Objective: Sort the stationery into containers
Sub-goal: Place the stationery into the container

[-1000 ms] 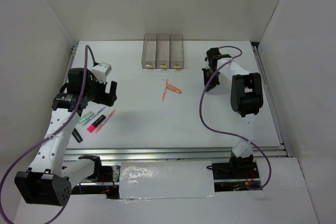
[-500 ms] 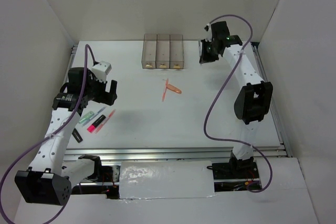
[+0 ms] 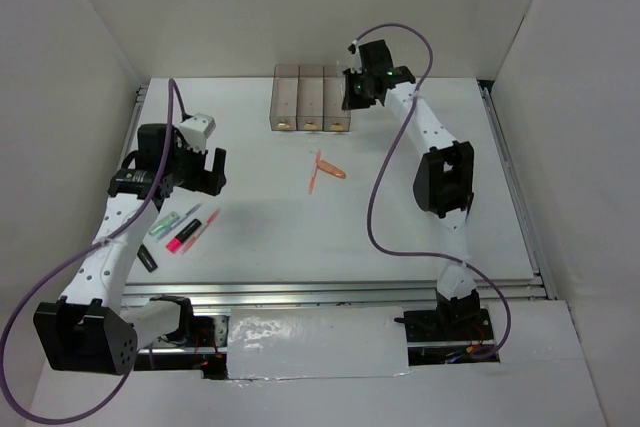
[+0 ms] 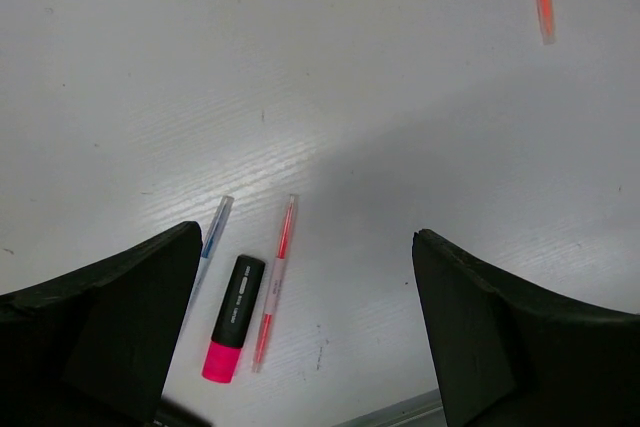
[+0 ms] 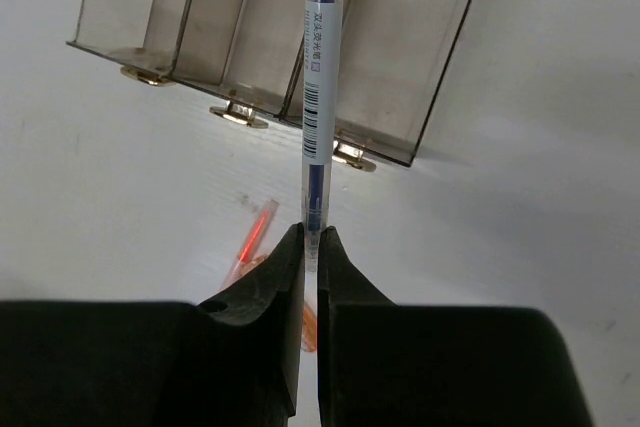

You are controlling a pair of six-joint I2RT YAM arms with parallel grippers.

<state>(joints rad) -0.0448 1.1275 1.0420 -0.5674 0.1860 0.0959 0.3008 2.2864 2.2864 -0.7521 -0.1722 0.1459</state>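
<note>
White tabletop (image 3: 400, 237) carries 3 joined bins (image 3: 310, 99) at its far side. The right gripper (image 5: 310, 247) is clamped on a blue pen (image 5: 318, 77) by the rightmost bin. The left gripper (image 4: 305, 247) hangs with jaws wide apart over the pink highlighter (image 4: 230, 332), and orange pens (image 3: 325, 169) lie mid-table.

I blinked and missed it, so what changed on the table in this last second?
The right tool, gripping a pen, swung leftward from the right side of the table to the bins. The left tool barely shifted; the loose pens and the bins stayed put.
</note>
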